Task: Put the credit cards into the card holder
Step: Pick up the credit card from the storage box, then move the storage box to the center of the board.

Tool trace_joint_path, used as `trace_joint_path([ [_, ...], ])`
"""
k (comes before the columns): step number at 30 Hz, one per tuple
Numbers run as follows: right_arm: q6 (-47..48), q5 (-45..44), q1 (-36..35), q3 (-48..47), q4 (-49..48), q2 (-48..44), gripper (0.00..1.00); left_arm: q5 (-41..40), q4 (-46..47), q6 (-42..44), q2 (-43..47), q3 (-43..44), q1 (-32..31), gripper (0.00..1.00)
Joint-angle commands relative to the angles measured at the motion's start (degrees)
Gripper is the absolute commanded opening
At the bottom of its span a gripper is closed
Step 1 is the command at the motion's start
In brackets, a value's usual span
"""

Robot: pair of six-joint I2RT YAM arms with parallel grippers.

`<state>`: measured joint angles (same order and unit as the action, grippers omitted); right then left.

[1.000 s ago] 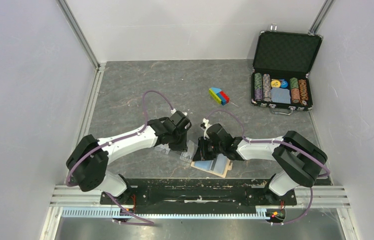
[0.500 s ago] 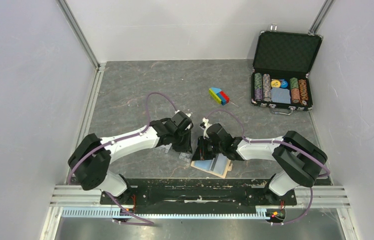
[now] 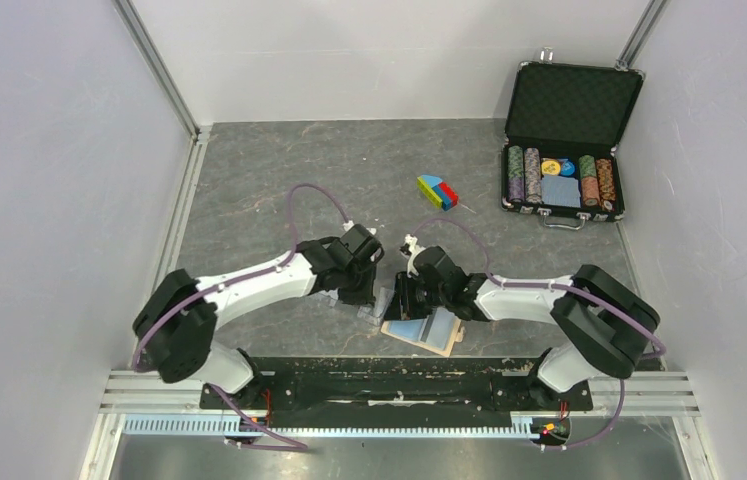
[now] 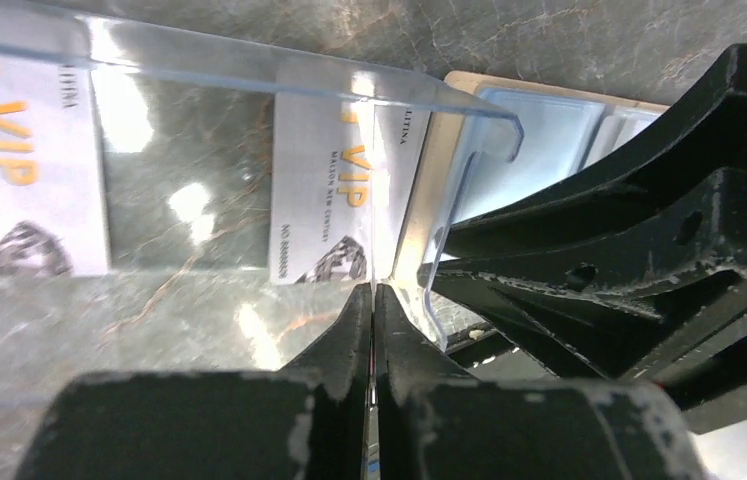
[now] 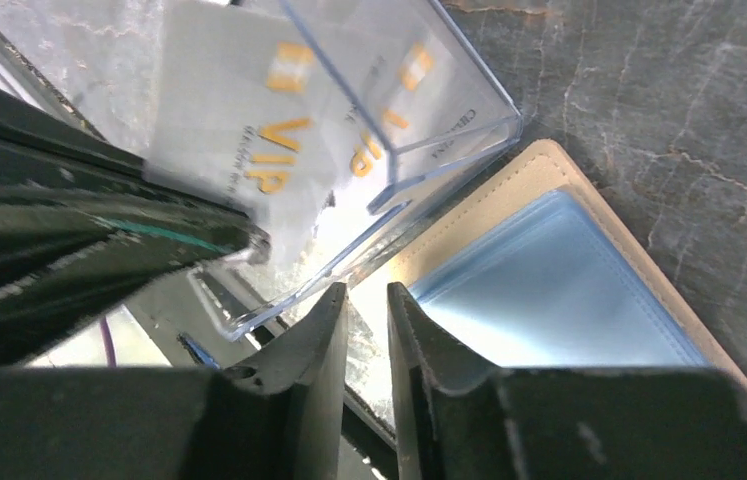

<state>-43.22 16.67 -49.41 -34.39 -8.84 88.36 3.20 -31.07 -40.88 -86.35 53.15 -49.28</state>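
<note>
The tan card holder (image 3: pixel 427 330) lies open near the front edge, its light blue pockets (image 5: pixel 549 290) facing up. My left gripper (image 3: pixel 367 295) is shut on the edge of a pale VIP credit card (image 4: pixel 334 200), which stands out from the fingertips (image 4: pixel 372 292) beside the holder's left edge (image 4: pixel 539 130). The right wrist view shows the same card (image 5: pixel 239 160), blurred. A second credit card (image 4: pixel 19 170) lies flat under a clear plastic case (image 4: pixel 249 75). My right gripper (image 5: pixel 366 290) hovers over the holder's left edge, open by a narrow gap with nothing between the fingers.
An open black poker-chip case (image 3: pixel 564 150) stands at the back right. A small stack of coloured blocks (image 3: pixel 437 192) lies mid-table. The two wrists are almost touching above the holder. Grey walls close off the left, right and back.
The left gripper's jaws have closed on the card's edge, and the gripper has shifted slightly left, away from the holder. The right arm has barely moved.
</note>
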Motion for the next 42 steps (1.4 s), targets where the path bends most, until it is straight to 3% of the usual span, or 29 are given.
trace_joint_path([
  [1, 2.52, -2.95, -0.17, -3.12, 1.54, -6.73, 0.27, -6.11, -4.51, 1.04, 8.39, 3.31, -0.20, 0.02],
  [5, 2.55, -4.50, 1.13, -2.22, 2.90, -14.22, 0.44, -7.22, -6.33, 0.50, 15.61, 3.69, -0.11, 0.02],
  [12, 0.41, 0.71, 8.12, 4.28, 0.05, -28.25, 0.80, 2.39, 1.25, -3.53, 26.53, -2.32, 0.00, 0.02],
  [15, -2.57, 5.94, 12.02, 8.40, -5.56, -32.94, 0.88, 7.06, 9.82, -7.02, 32.40, -7.60, 0.22, 0.02],
  [18, -5.31, 10.81, 13.68, 10.60, -11.72, -34.60, 0.88, 11.14, 19.07, -10.94, 37.47, -12.65, 0.83, 0.03],
  [25, -13.28, 18.77, 13.56, 13.58, -28.15, -32.82, 0.66, 18.20, 32.42, -16.19, 39.76, -18.15, 1.99, 0.08],
  [33, -15.70, 20.34, 12.02, 13.27, -34.26, -30.57, 0.51, 21.48, 37.84, -18.68, 36.20, -19.32, 1.99, 0.08],
  [35, -16.22, 20.25, 10.92, 12.96, -35.47, -29.15, 0.41, 21.90, 39.01, -19.51, 35.94, -19.96, 2.04, 0.08],
  [37, -17.16, 20.21, 9.44, 12.72, -37.83, -27.58, 0.21, 22.61, 40.58, -20.62, 35.72, -20.80, 1.99, 0.09],
  [39, -17.28, 20.75, 8.51, 12.03, -38.11, -26.27, 0.03, 23.22, 40.36, -20.94, 35.49, -21.06, 1.99, 0.14],
  [42, -14.91, 19.09, 8.44, 10.79, -30.17, -27.18, 0.00, 23.17, 37.58, -21.09, 35.52, -21.12, 2.07, 0.38],
])
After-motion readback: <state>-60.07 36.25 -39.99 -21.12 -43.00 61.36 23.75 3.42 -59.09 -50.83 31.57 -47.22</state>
